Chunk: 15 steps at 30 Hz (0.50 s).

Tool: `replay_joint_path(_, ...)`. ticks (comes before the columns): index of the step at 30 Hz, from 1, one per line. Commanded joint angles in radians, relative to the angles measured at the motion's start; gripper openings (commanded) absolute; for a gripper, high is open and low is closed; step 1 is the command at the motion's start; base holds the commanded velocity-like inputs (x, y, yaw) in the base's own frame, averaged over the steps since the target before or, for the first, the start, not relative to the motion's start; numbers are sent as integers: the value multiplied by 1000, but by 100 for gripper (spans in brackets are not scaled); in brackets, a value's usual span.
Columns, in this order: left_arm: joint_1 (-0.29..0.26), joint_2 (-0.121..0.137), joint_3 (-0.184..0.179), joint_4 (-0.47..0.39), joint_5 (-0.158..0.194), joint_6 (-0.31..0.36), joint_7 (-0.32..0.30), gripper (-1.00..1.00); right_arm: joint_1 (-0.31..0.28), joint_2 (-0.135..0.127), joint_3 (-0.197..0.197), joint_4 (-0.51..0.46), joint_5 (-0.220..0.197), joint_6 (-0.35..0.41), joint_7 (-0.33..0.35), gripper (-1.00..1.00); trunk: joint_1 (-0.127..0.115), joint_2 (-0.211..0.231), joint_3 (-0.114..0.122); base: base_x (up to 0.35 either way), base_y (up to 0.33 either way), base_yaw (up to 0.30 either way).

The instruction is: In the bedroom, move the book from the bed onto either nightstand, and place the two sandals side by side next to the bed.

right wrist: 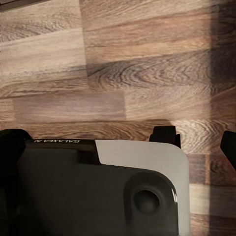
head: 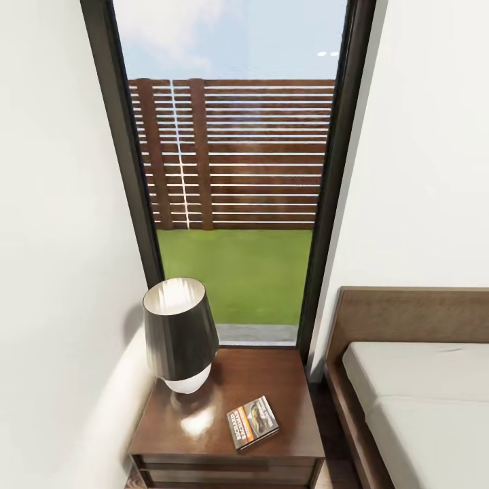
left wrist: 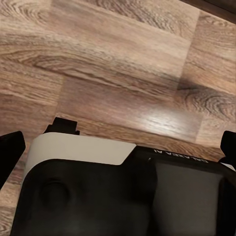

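The book (head: 252,422) lies flat on the nightstand (head: 204,441) near its front right corner, beside the lamp (head: 178,336) — that step looks complete. Both wrist views face plank floor (left wrist: 123,73); finger spread cannot be told. Next — locating the sandals.

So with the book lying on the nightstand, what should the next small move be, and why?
Probably turn away from the window to look for the sandals. The book already lies flat on the nightstand beside the lamp, off the bed, so that part looks done. Both wrist views face bare wood floor, with nothing between the fingers.
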Motion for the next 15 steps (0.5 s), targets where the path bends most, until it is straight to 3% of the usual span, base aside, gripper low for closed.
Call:
replay_joint_path(1, -1, 0, -8, 1, 11, -3, -5, 100, -2, 0, 6, 3, -10, 0, 5, 100, 0, -1, -1, 0, 0, 0)
replay_joint_path(15, -1, 0, -9, 1, 12, -2, -5, 100, -2, 0, 6, 3, -10, 0, 5, 100, 0, -1, -1, 0, 0, 0)
